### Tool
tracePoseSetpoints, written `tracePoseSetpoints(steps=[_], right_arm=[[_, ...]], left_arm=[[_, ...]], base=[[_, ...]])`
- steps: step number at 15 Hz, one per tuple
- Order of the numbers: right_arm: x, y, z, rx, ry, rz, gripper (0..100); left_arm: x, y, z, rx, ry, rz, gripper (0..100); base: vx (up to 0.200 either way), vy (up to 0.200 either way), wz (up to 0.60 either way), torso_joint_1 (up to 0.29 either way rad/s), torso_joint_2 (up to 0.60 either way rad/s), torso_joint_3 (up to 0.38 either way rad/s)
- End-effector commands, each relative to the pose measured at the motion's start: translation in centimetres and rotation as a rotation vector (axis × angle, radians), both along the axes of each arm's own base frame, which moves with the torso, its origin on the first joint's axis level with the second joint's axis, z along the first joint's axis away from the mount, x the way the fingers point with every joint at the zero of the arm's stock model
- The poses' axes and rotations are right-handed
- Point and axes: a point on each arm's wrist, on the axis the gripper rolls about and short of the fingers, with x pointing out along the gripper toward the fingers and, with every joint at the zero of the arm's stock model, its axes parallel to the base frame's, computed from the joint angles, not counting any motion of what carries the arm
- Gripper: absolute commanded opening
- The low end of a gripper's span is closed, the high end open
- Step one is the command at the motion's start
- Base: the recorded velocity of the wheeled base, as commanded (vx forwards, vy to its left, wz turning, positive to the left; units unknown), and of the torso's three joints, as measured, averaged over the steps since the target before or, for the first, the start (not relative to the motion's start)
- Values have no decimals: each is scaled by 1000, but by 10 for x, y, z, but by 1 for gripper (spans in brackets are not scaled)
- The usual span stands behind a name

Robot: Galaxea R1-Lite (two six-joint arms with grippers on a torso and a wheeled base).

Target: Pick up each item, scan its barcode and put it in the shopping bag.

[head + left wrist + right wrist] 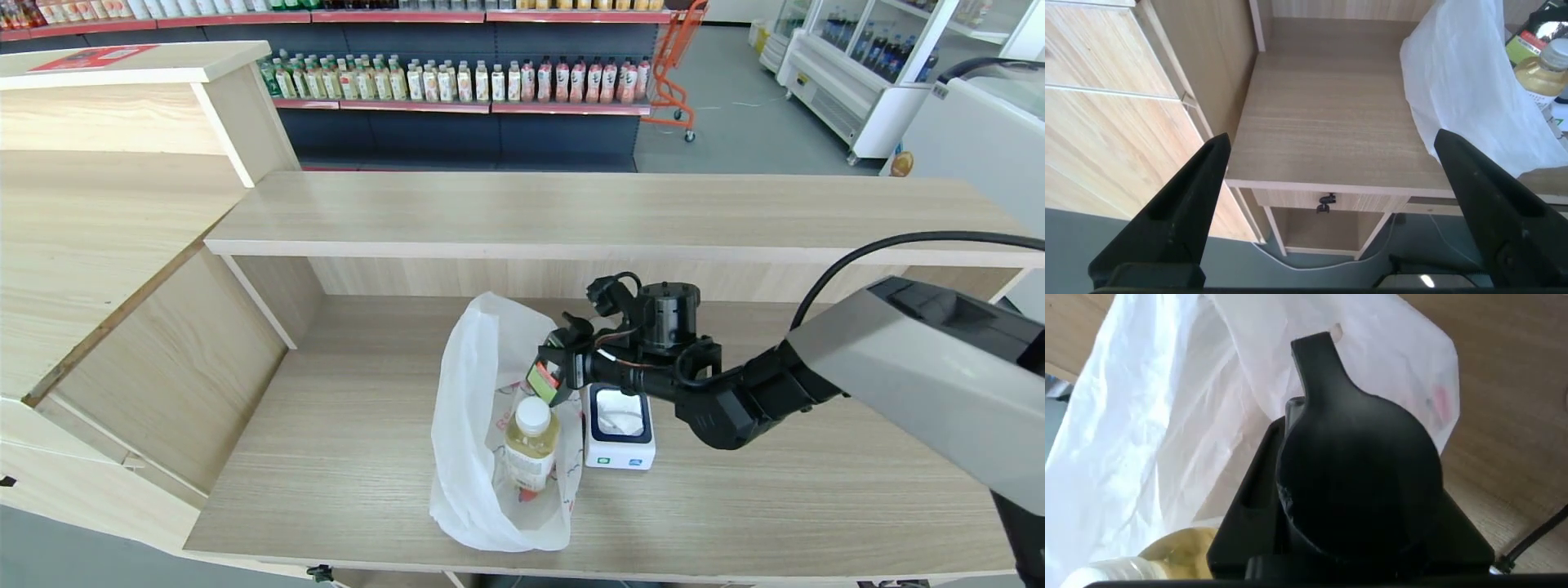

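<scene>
A white plastic shopping bag (469, 441) lies open on the wooden checkout table (343, 457). Inside it stands a bottle (531, 445) of yellowish drink with a white cap. My right gripper (545, 382) hangs over the bag's mouth, just above the bottle, shut on a small green and red labelled item (541, 380). In the left wrist view the bag (1470, 90), the bottle (1547, 69) and the green item (1525, 45) lie at the far side. My left gripper (1333, 139) is open and holds nothing, off the table's front corner.
A white barcode scanner (619, 429) stands on the table right beside the bag, under my right wrist. A raised counter ledge (620, 216) runs along the back and a wooden side wall (171, 367) closes the left. Bare tabletop lies left of the bag.
</scene>
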Motion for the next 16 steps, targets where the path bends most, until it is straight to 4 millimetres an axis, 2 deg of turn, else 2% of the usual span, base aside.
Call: tracePoseSetpoints(steps=[1,4,9,10,14,16], right_arm=[[9,10,-21,-44,-16,22,0],[13,26,-29,-85,-69,60,0],[17,34,-52,-173,-125,91,0],[18,33,-55,-193,-136,94,100],[20,30,-45,-132,-101,73,100],[18,26,-25,-26,-40,36,100]], left_arm=[[0,0,0,1,0,0,100],[0,0,0,1,0,0,100],[0,0,0,1,0,0,100],[0,0,0,0,0,0,100],[0,0,0,0,0,0,100],[0,0,0,0,1,0,100]], base=[[0,0,0,0,0,0],[0,0,0,0,0,0],[0,0,0,0,0,0],[0,0,0,0,0,0],[0,0,0,0,0,0],[0,0,0,0,0,0]])
